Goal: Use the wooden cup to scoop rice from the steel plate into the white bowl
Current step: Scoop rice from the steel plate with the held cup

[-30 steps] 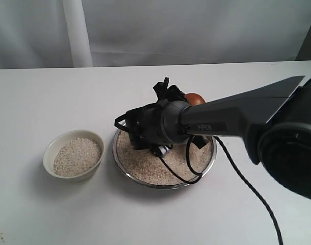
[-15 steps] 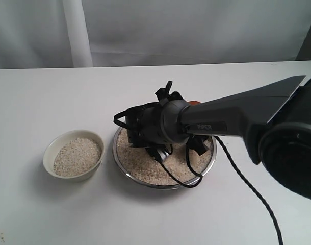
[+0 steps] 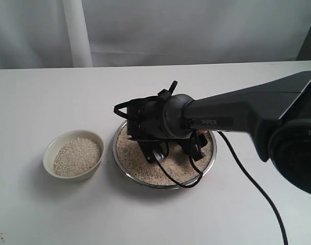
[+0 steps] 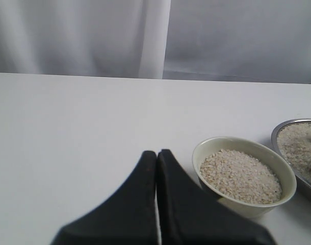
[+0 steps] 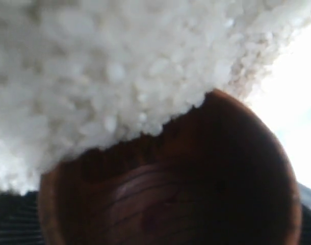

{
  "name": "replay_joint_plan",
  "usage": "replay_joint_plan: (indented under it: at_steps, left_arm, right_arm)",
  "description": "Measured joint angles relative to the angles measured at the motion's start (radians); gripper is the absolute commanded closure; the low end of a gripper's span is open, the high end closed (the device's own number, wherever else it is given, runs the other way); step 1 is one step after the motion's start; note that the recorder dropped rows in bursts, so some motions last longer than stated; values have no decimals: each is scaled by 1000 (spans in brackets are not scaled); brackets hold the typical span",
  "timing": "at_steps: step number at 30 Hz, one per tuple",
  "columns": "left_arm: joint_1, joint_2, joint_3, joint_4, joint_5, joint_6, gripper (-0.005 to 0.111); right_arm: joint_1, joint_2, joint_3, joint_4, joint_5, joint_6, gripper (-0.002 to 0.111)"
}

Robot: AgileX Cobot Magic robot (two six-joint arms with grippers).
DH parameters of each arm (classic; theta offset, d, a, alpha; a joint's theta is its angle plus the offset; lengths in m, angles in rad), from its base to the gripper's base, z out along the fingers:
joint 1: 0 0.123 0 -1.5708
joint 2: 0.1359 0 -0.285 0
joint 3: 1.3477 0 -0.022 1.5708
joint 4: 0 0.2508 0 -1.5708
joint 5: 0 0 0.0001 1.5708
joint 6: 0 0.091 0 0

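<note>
The steel plate [image 3: 126,172] sits mid-table, full of rice [image 3: 141,166]. My right gripper [image 3: 175,149] points down into it, shut on the wooden cup [image 5: 196,194]. The right wrist view shows the cup's dark mouth pressed against a bank of rice [image 5: 94,61], with grains along its rim. In the exterior view the wrist hides almost all of the cup. Left of the plate stands the white bowl [image 3: 49,151], holding rice. In the left wrist view my left gripper [image 4: 157,153] is shut and empty, close to the white bowl [image 4: 207,148], with the steel plate's rim [image 4: 279,128] beyond.
A black cable [image 3: 247,178] trails from the right arm across the table at the plate's right. White curtains [image 3: 145,30] hang behind the table's far edge. Bare white tabletop [image 3: 53,97] surrounds the bowl and plate.
The right gripper has tipped downward and sunk into the plate's rice with the cup. The cup, seen behind the wrist a second ago, is now mostly hidden. The bowl has not moved.
</note>
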Motion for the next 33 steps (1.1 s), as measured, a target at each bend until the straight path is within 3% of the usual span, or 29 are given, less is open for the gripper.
replay_joint_plan:
  at_steps: [33]
  left_arm:
    - [0,0,0,0,0,0,107]
  right_arm:
    - [0,-45,-43,323,-102,-40,108]
